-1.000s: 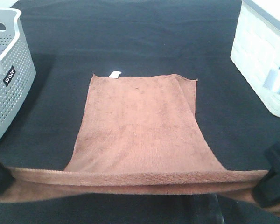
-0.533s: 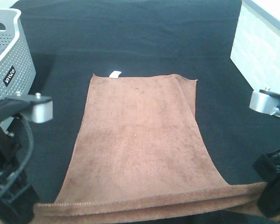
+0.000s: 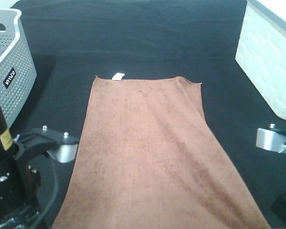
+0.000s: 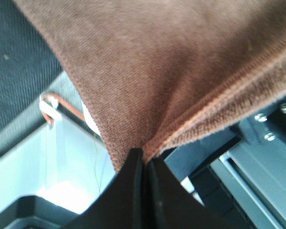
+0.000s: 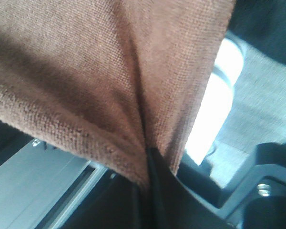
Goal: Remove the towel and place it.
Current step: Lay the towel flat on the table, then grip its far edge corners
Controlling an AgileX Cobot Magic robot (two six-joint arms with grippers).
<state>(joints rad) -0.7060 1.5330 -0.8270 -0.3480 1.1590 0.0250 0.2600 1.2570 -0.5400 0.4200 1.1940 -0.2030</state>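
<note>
Black cloth table covering (image 3: 133, 43) — bright light

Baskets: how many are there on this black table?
2. A grey perforated basket at the left edge, a white basket at the right edge. Others may lie out of view.

Left arm (image 3: 9, 191) black and bulky at lower left of the overhead frame, right arm (image 3: 279, 140) barely in at lower right edge, left gripper (image 4: 144, 158) pinched tight on towel (image 3: 148, 152) edge, right gripper (image 5: 147, 153) likewise.
</note>
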